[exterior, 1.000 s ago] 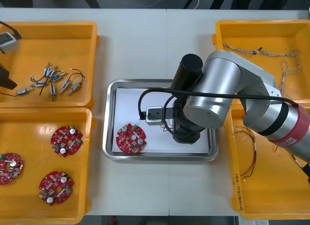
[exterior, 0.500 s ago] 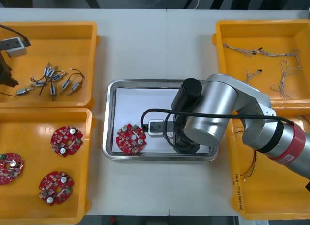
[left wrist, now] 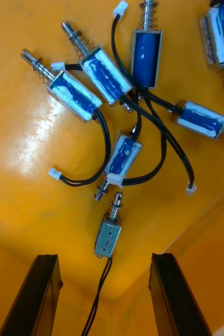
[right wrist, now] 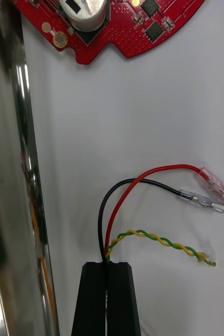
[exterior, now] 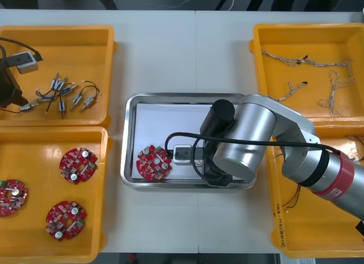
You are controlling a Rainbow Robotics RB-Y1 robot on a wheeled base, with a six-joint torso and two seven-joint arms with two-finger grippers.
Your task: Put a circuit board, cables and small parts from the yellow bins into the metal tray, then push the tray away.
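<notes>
1. Front view: finds the right arm (exterior: 250, 141) stretched over the shiny rectangular metal tray (exterior: 128, 140), covering its right half and whatever lies beneath. Shows one round red circuit board (exterior: 154, 163) already in the tray, just beside that arm. Judged roughly a third done: board in, cables not yet let go, parts and the push away left.
2. Right wrist view: shows the right claw (right wrist: 108, 266) pressed together on a bundle of thin cables (right wrist: 143, 210) in black, red and twisted yellow-green. Fans them out ahead of the fingertips over the tray's white liner (right wrist: 143, 105). Places the board farther ahead, cut off at the edge. Cannot tell whether the cable ends touch the liner.
3. Left wrist view: shows the left claw (left wrist: 104, 257) spread wide and holding nothing, low in a yellow plastic bin (left wrist: 33, 157). Places the small metal parts (left wrist: 117, 105) in a wired tangle ahead, the nearest just beyond the fingertips and midway between them. Hard to judge the height above it.
</notes>
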